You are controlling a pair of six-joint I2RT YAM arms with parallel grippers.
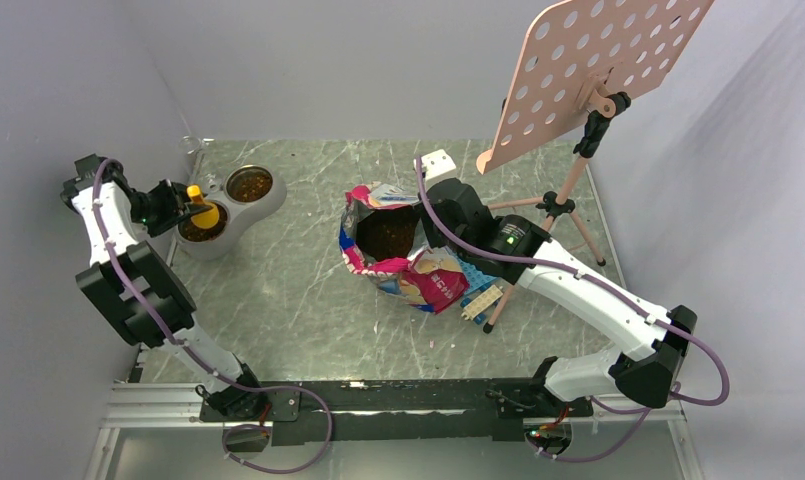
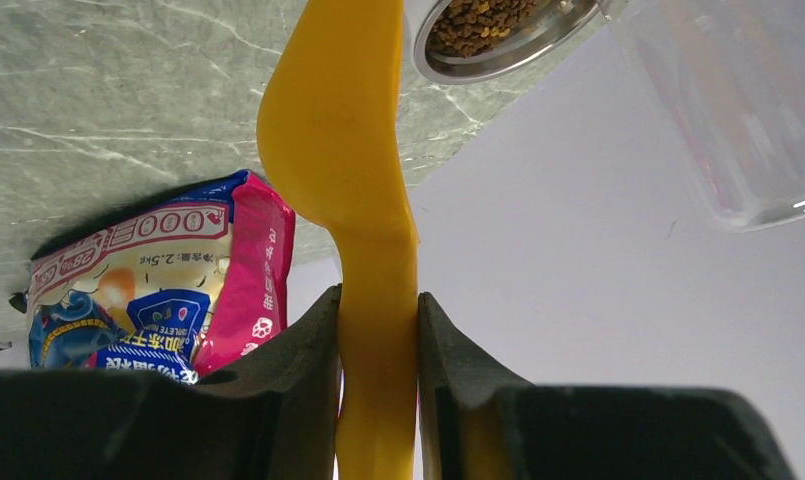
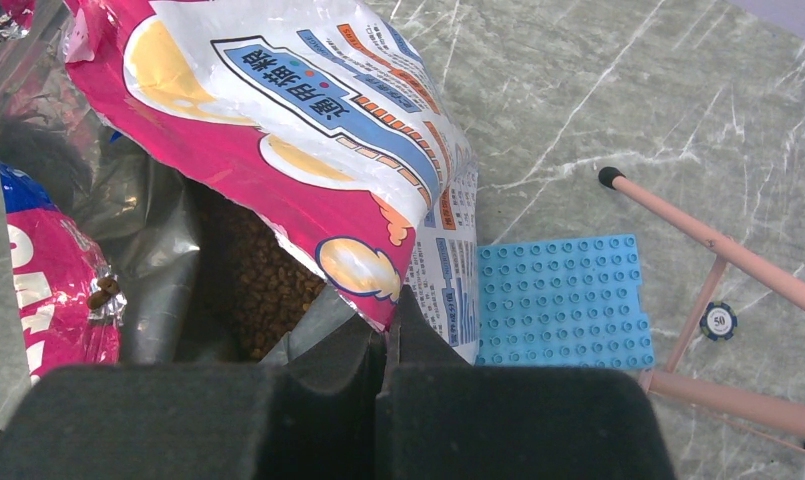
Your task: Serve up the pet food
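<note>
Top external view: the pouch (image 1: pixel 428 282) sits mid-table (image 1: pixel 298 300) w/ its mouth gaping, so I'll place everything off that.

The right gripper (image 1: pixel 426 233) is at the pouch's right rim, jaws pinched tight on the foil edge. Right wrist cam shows the lip running straight into the closed fingers. Imo that's why it's parked there: it pulls the mouth wide and stops the bag flopping, so what's inside is reachable.

The pet food (image 3: pixel 263 290) is a brown heap down in the pouch, and there's some in both steel bowls (image 1: pixel 249 171) well left of the pouch.

The left gripper (image 2: pixel 378 300) is far left of the pouch too, clamped on the handle of the yellow scoop (image 2: pixel 338 130). The handle is squeezed between both pads, upright-ish in the left wrist cam. The scoop head hangs over the nearer bowl of the grey stand (image 1: pixel 240 226), so prob the dump step. Can't tell if anything's in the scoop tho, only its back shows.

The blue stud plate (image 3: pixel 563 300) lies just right of the pouch, and the pink music stand (image 1: pixel 588 70) is further right & behind. Neither's part of the job afaict.

Both bowls look fed, so I'd say it's well along.
</note>
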